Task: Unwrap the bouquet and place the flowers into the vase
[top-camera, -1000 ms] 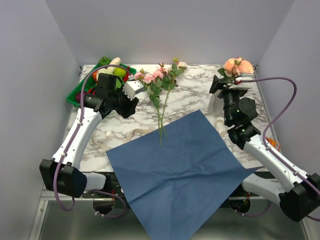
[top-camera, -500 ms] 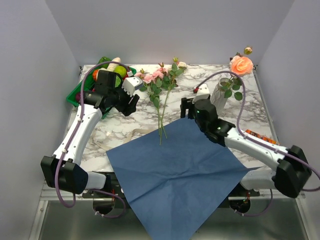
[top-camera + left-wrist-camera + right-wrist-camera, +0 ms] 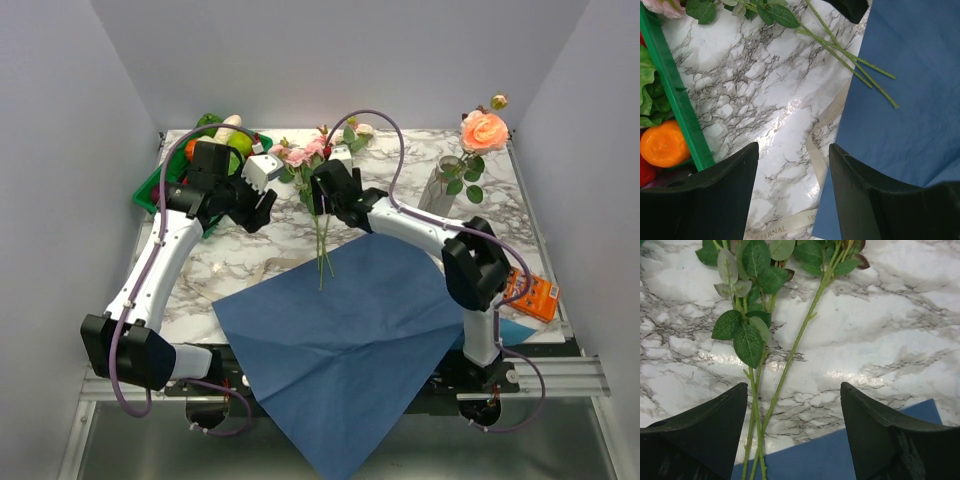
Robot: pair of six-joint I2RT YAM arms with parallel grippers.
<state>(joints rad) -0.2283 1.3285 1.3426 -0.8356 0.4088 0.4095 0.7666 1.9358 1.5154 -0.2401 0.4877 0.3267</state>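
At the back right, the vase (image 3: 436,197) holds one peach rose (image 3: 483,130).

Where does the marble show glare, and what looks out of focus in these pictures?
Left wrist view: a white glare patch on the marble table beside the ribbon, flower stems sharp. Right wrist view: glare streaks on the marble, leaves sharp, the right gripper's fingers dark and soft-edged. Top view: even light, soft shadows.

Blooms of the flowers (image 3: 747,345) beyond right wrist view
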